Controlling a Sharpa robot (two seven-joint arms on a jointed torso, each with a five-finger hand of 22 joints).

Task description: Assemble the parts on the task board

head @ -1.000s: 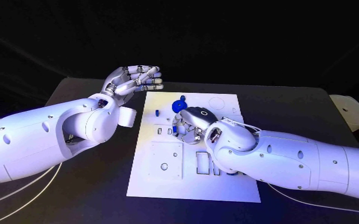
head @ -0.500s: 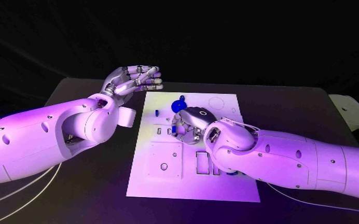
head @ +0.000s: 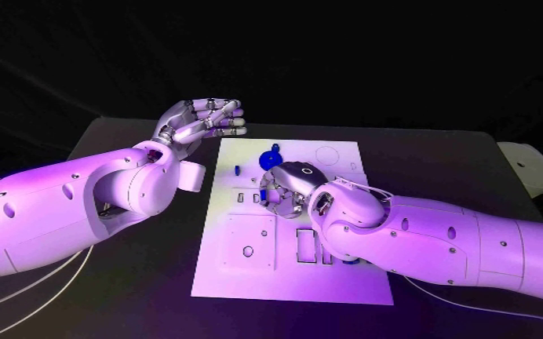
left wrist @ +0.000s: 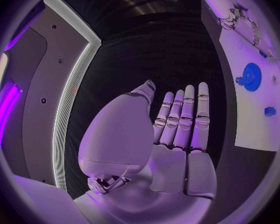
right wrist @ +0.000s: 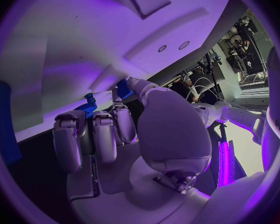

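Observation:
The white task board point(head: 340, 154) lies in the middle of the black table. My right hand point(head: 287, 187) hovers over the board's middle with its fingers curled down. In the right wrist view its thumb and a finger pinch a small blue part point(right wrist: 122, 89). A blue gear point(head: 271, 158) stands just beyond that hand, and the left wrist view shows the gear point(left wrist: 251, 76) too. Another small blue part point(head: 237, 171) lies near the board's left edge. My left hand point(head: 205, 122) hangs raised off the board's far left corner, fingers apart and holding nothing.
The board carries several cut-outs and a square plate point(head: 249, 242) at its near left. A blue piece point(head: 353, 260) shows under my right forearm. A pale object point(head: 516, 158) sits at the table's right edge. Bare black table point(head: 441, 158) surrounds the board.

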